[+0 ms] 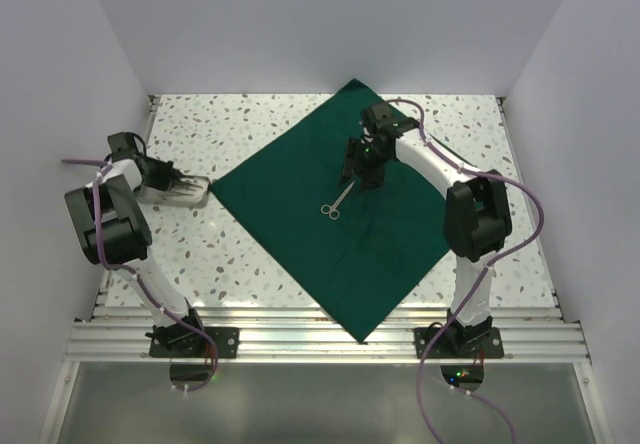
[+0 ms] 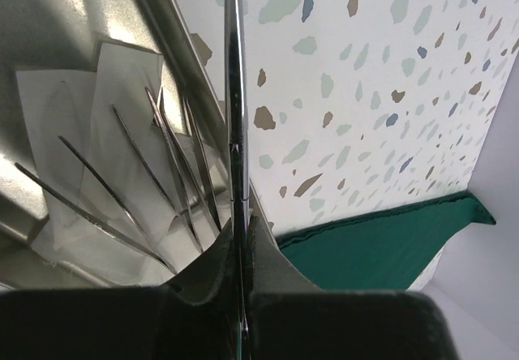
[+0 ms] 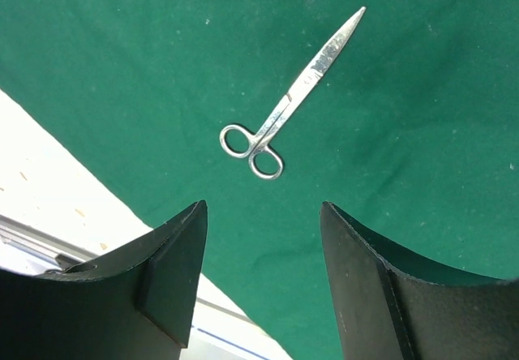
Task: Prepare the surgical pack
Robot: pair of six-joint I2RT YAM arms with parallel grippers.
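Left wrist view cuts off the top of the instrument point(image 2: 235, 92) pinched edge-on in the closed left tool point(image 2: 241, 229), so its kind is unclear. Beside it the tray point(image 2: 49, 19) holds gauze point(image 2: 49, 109) under other instruments point(image 2: 172, 173), their near ends hidden by the fingers. Top view shows that arm bent low over the tray at the left of the bench point(image 1: 230, 264), but not the grip. The right arm reaches forward over the spread drape point(image 1: 300, 234). The right tool point(image 3: 263, 214) hangs empty, jaws apart, above the scissors point(image 3: 285, 105) lying flat on the cloth.
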